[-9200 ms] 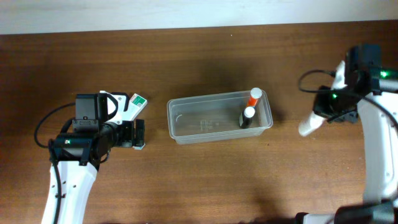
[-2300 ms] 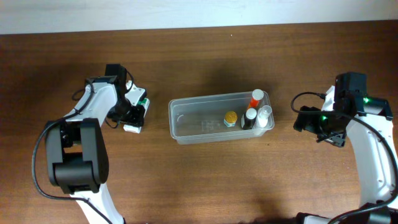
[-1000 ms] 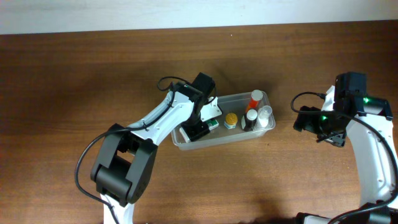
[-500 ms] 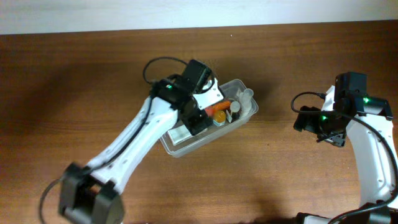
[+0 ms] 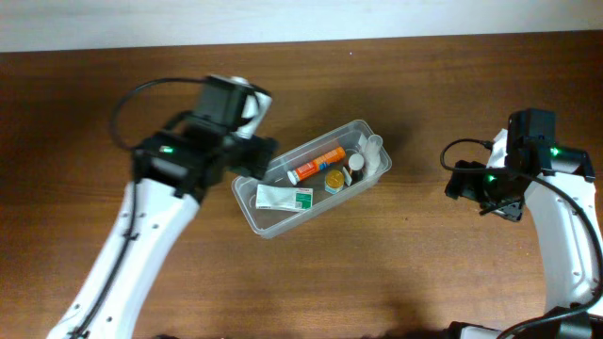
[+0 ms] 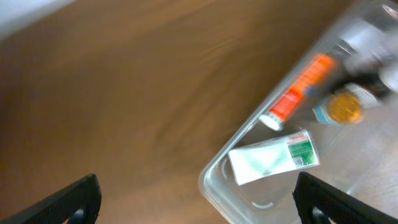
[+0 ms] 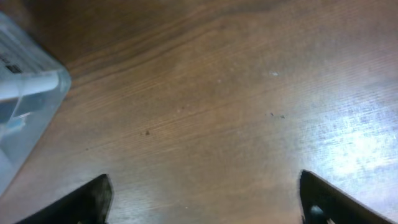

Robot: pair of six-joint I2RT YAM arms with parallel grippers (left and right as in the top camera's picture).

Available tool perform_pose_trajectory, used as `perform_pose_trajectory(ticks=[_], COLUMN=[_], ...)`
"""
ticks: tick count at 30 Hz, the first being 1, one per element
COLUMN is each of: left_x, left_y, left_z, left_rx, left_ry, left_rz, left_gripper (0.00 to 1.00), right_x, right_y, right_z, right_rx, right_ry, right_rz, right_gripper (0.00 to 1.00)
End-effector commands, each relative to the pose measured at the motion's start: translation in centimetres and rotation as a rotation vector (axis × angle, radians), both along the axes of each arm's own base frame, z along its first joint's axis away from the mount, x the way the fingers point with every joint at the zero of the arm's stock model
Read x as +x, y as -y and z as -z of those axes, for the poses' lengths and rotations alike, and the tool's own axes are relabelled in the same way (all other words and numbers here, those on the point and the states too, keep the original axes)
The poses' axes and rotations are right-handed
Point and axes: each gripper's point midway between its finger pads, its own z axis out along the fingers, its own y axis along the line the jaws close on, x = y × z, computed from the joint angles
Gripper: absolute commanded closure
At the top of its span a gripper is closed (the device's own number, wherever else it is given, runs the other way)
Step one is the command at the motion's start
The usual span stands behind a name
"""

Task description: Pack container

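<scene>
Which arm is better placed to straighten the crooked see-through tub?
Probably left: the left tool, open, hovers at one end of the clear plastic rectangular tub, while the right tool sits well away from it.

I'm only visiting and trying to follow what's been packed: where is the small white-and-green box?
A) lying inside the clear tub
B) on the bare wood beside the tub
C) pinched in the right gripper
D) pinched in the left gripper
A: the white-and-green box lies flat on the floor of the container, beside the orange tube, while the left gripper is open and empty.
</scene>
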Motion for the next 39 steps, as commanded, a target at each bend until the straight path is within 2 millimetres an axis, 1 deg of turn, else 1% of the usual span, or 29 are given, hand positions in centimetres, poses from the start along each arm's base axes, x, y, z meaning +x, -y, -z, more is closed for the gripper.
perform_pose_trajectory(ticks=[1,2,3,4,5,6,7,8,9,12,14,16,17,18,19,21,22,23,24,25,27,28,30,33,35,38,39], left_x=[-0.4,-0.7,-0.9,-1.2,-1.2,-1.3,-1.5,-1.6,-1.8,-2.0,-2.0,-2.0,-2.0,-2.0,-2.0,-2.0,-2.0,-2.0,-2.0,-2.0,-2.0,-2.0,-2.0,-2.0,-2.0,-2.0,-2.0], left_y=[-4.7,-5.9,-6.6,-7.4,-7.6,-8.0,-8.4,-8.8,-9.3,-9.8,-9.8,-9.9,-9.9,-9.9,-9.9,-9.9,-9.9,-9.9,-9.9,-9.9,-9.9,-9.9,-9.9,-9.9,-9.9,-9.9,-9.9], left_z=[-0.3,0.1,0.5,1.0,1.3,1.7,2.0,2.4,2.9,3.4,3.5,3.5,3.5,3.5,3.5,3.5,3.5,3.5,3.5,3.5,3.5,3.5,3.5,3.5,3.5,3.5,3.5], left_rx=[-0.243,-0.281,-0.307,-0.348,-0.366,-0.376,-0.377,-0.376,-0.371,-0.367,-0.366,-0.365,-0.364,-0.361,-0.361,-0.361,-0.361,-0.361,-0.360,-0.361,-0.361,-0.360,-0.358,-0.358,-0.358,-0.358,-0.358], left_ry=[-0.052,-0.082,-0.101,-0.131,-0.147,-0.161,-0.171,-0.179,-0.190,-0.201,-0.201,-0.201,-0.201,-0.201,-0.201,-0.201,-0.200,-0.200,-0.201,-0.200,-0.200,-0.201,-0.202,-0.201,-0.201,-0.202,-0.202], left_rz=[-0.462,-0.553,-0.605,-0.655,-0.663,-0.676,-0.689,-0.700,-0.717,-0.734,-0.736,-0.736,-0.735,-0.730,-0.730,-0.730,-0.730,-0.730,-0.730,-0.730,-0.730,-0.730,-0.727,-0.727,-0.727,-0.727,-0.727], left_gripper=[0.01,0.01,0.01,0.01,0.01,0.01,0.01,0.01,0.01,0.01,0.01,0.01,0.01,0.01,0.01,0.01,0.01,0.01,0.01,0.01,0.01,0.01,0.01,0.01,0.01,0.01,0.01], right_x=[1.0,1.5,1.9,2.9,3.7,4.5,5.5,6.0,7.2,9.2,11.6,13.6,14.4,16.0,16.6,18.2,18.8,19.2,19.7,20.1,20.6,20.8,20.9,21.0,20.9,20.8,20.7], right_y=[-1.5,-2.1,-2.5,-3.2,-3.6,-4.2,-5.1,-5.6,-7.0,-9.4,-11.2,-12.7,-13.3,-14.5,-15.0,-16.5,-17.2,-17.6,-18.5,-19.3,-20.5,-21.5,-22.4,-23.0,-23.0,-22.3,-22.1], right_z=[-0.4,-0.8,-1.1,-1.9,-2.6,-3.5,-5.0,-5.8,-7.9,-11.5,-14.4,-15.7,-15.9,-15.7,-15.3,-12.7,-11.1,-10.0,-8.1,-6.9,-5.7,-5.1,-4.7,-3.8,-2.6,-0.7,0.2], right_rx=[0.021,0.015,0.010,0.000,-0.006,-0.016,-0.030,-0.037,-0.060,-0.108,-0.162,-0.183,-0.184,-0.182,-0.180,-0.166,-0.157,-0.150,-0.144,-0.140,-0.139,-0.141,-0.138,-0.133,-0.134,-0.158,-0.164], right_ry=[0.041,0.063,0.081,0.120,0.151,0.188,0.240,0.268,0.337,0.471,0.604,0.700,0.730,0.768,0.773,0.748,0.721,0.703,0.676,0.663,0.659,0.662,0.665,0.653,0.622,0.564,0.536], right_rz=[-0.102,-0.137,-0.160,-0.190,-0.210,-0.244,-0.293,-0.324,-0.408,-0.531,-0.585,-0.613,-0.621,-0.636,-0.644,-0.670,-0.685,-0.695,-0.719,-0.736,-0.767,-0.797,-0.812,-0.823,-0.824,-0.815,-0.818], right_gripper=[0.26,0.34,0.41,0.58,0.72,0.80,0.92,0.94,0.96,0.96,0.96,0.96,0.96,0.96,0.96,0.96,0.96,0.96,0.96,0.96,0.96,0.96,0.96,0.96,0.96,0.96,0.96])
